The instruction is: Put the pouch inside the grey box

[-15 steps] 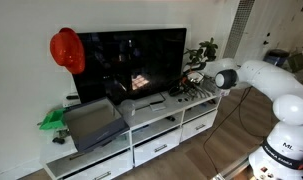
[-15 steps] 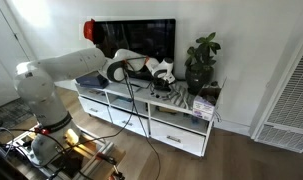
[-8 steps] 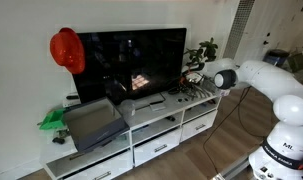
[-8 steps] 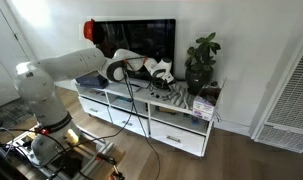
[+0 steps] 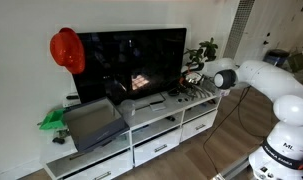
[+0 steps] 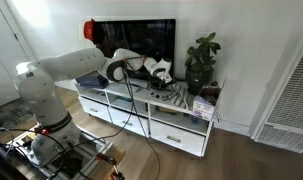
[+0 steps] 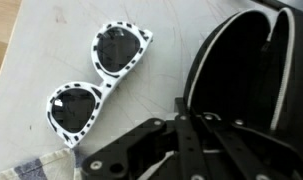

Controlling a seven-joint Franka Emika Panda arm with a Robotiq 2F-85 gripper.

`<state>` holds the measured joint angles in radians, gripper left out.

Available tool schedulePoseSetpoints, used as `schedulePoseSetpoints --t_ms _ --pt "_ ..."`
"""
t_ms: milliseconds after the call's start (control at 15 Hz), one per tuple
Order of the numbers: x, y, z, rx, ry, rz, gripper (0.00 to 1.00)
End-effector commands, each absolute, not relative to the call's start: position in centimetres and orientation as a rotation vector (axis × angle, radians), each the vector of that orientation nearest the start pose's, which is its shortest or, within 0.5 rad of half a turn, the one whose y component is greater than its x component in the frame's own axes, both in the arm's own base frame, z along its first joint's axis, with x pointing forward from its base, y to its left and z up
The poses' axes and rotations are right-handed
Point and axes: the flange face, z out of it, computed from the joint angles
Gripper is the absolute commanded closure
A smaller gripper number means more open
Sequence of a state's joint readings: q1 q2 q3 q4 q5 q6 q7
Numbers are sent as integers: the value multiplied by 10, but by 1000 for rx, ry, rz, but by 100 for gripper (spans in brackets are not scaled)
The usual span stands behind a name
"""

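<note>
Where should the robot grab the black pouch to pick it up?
Probably the curved rim of the pouch on the side facing the sunglasses, coming straight down from above. It lies flat on the white top, and that rim looks like a thin ridge the fingers could pinch.

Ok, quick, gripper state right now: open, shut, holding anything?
Gripper: nearly shut, likely pinching the rim of the pouch.

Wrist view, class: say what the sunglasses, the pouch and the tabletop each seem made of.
The sunglasses: likely glossy plastic; white dotted frame, dark lenses. The pouch: probably black leatherette or coated fabric; slight sheen, ridged rim. The tabletop: matte white, possibly painted or laminated board; scuff marks.
</note>
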<state>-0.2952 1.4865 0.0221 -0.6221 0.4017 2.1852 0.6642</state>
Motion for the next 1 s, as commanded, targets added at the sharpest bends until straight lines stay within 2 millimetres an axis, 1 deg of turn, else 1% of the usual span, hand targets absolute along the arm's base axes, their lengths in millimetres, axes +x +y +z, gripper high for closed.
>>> schedulePoseSetpoints --t_ms 0,133,200,267,467,600,733,933 --pt "767 -205 77 -2319 1518 58 99" --pt "768 -203 91 -2343 1479 80 99" --pt "766 -198 98 -2376 1434 144 99" --pt "765 -194 105 -2404 1401 169 99" --pt "770 -187 133 -2505 1341 151 99" --pt "776 -187 153 -2541 1349 82 99" --pt "776 -190 170 -2560 1365 60 99" --pt "768 -205 187 -2595 1381 25 99"
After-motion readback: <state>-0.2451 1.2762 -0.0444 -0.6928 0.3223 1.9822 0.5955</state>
